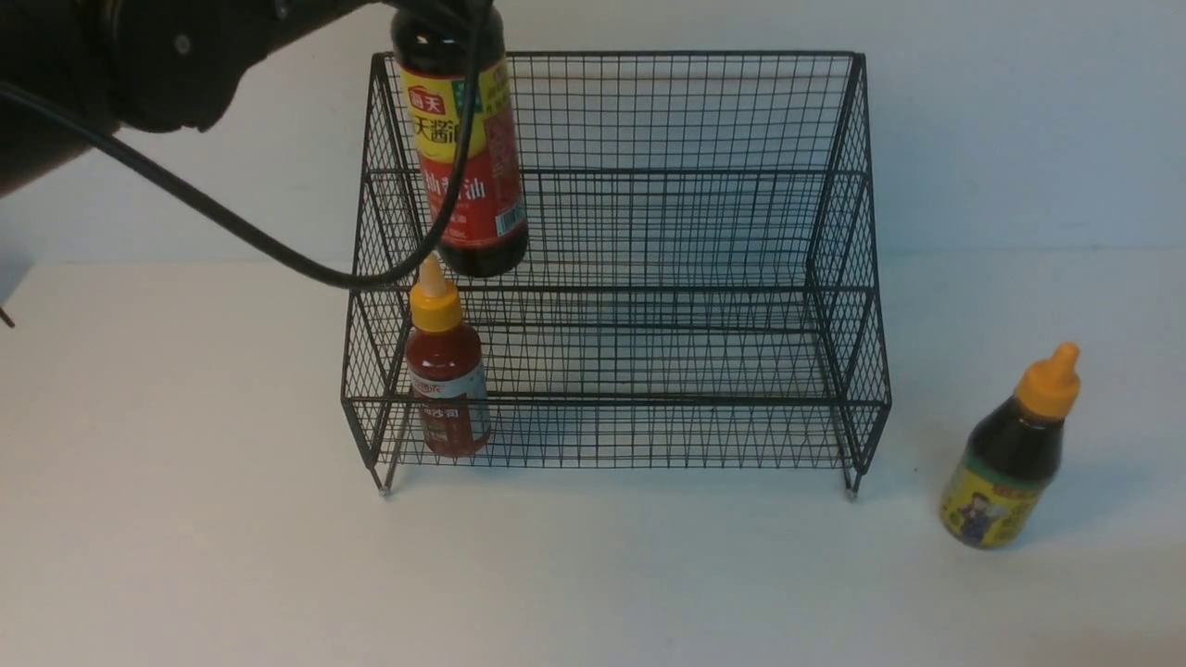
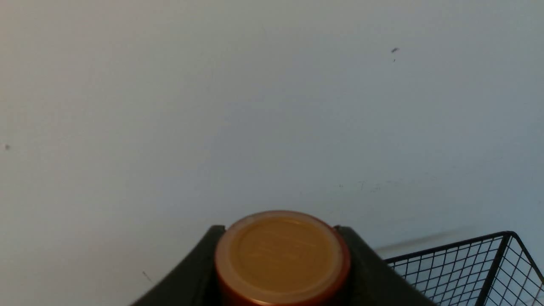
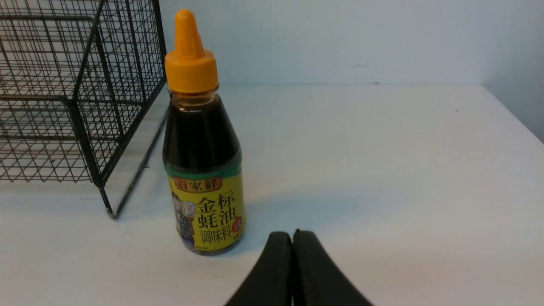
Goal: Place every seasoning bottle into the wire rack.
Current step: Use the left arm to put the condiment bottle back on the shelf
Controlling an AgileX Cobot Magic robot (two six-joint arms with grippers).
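Observation:
The black wire rack (image 1: 649,54) stands at the middle back of the white table. My left gripper (image 2: 280,231) is shut on the brown cap (image 2: 281,255) of the tall dark bottle (image 1: 468,157), which hangs slightly tilted over the rack's left side, its base clear of the wires. The small red bottle (image 1: 447,371) with a yellow nozzle stands in the lower tier's left front corner. The small dark bottle (image 1: 1015,454) with an orange nozzle and yellow label stands on the table to the right of the rack. My right gripper (image 3: 292,233) is shut and empty, just short of that bottle (image 3: 203,161).
A black cable (image 1: 232,222) hangs from my left arm (image 1: 139,56) and loops across the rack's left side. A white wall rises close behind the rack. The rack's right end wall (image 3: 123,85) stands beside the small dark bottle.

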